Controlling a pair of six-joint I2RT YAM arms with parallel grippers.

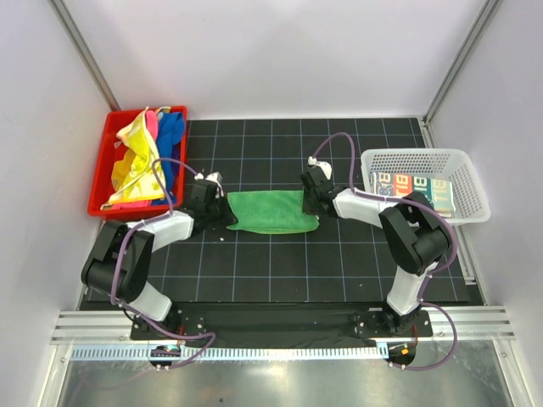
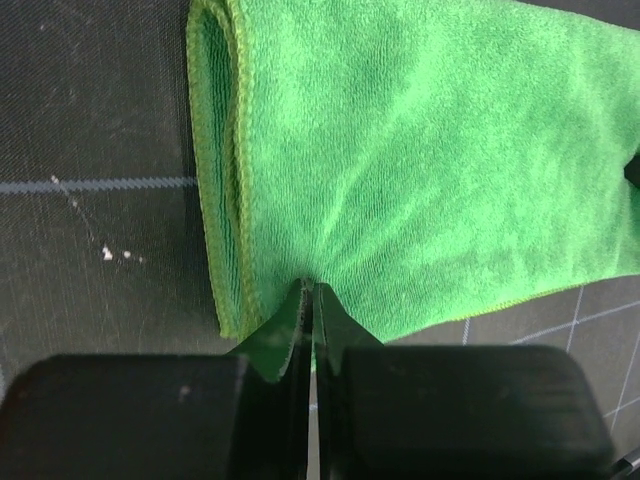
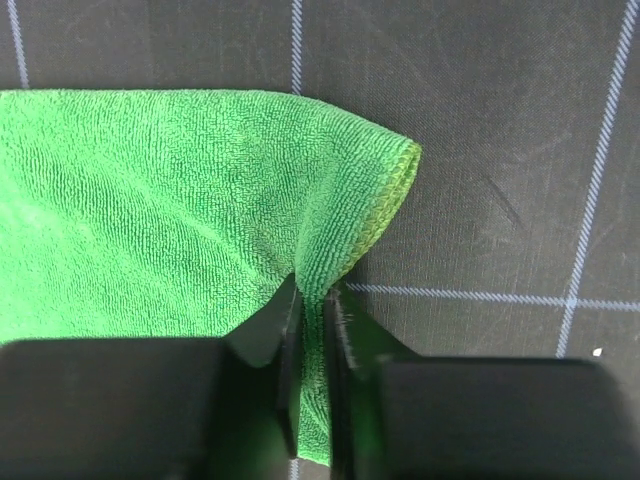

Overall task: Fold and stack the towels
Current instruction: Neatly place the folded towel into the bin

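Your green towel (image 1: 271,212) lies folded mid-worktop (image 1: 280,271), between the arms. Your left gripper (image 2: 308,300) is at its left end, jaws closed and empty. Your right gripper (image 3: 312,300) nips the right corner, jaws narrow. It looks light, soft and floppy, so hold it by the hemmed edges and lift both ends together.

A black mat (image 1: 280,263) ruled with a pale grid covers the table, with plain white walls (image 1: 280,51) rising behind it and at both its sides, slim metal posts (image 1: 81,47) slanting up from its far corners, and a ribbed aluminium rail (image 1: 76,326) running along its near edge, all in soft, even light.
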